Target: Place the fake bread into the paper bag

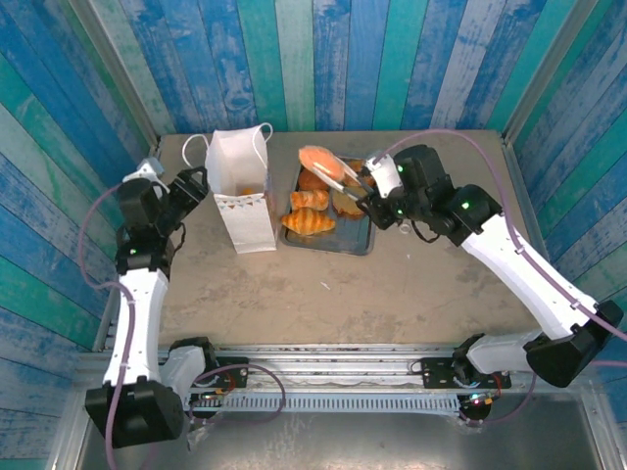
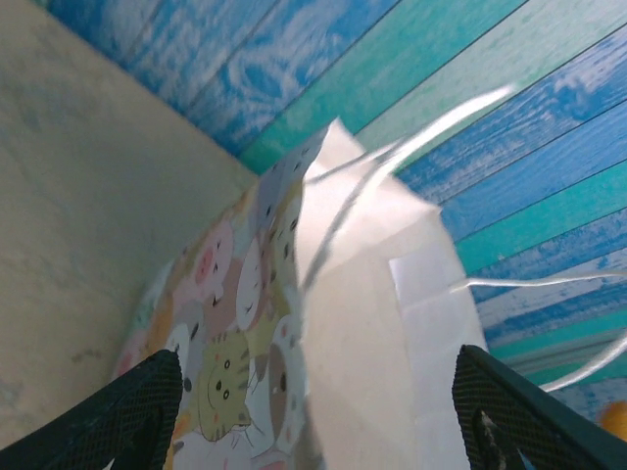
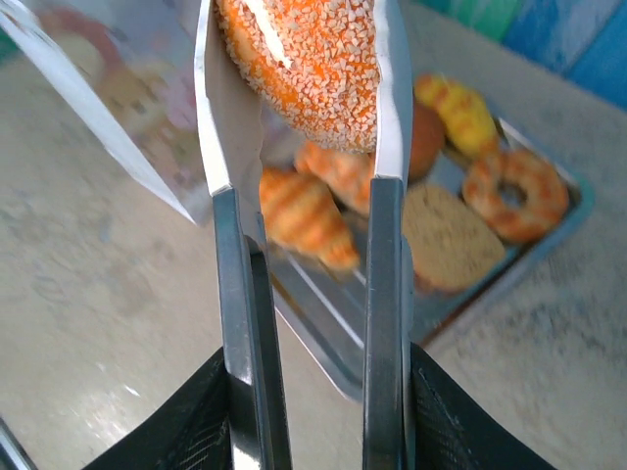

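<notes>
With right gripper (image 3: 304, 421) clamping tongs (image 3: 235, 294) on the bun (image 3: 313, 59) and left gripper (image 2: 318, 411) spread, swing to 9 o'clock above the paper bag (image 1: 240, 191).

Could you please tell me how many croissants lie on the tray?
2: one croissant at the near left corner of the tray, another just behind it. The tongs may hide more.

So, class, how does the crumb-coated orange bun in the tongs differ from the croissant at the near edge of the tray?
The bun hangs off the tray, pinched between the tongs; the croissant lies flat on the tray. The bun is rounded and orange with a pale crumb coating; the croissant is long, tapered, golden-brown and ridged. Both are fake bread, and both are outside the paper bag.
</notes>
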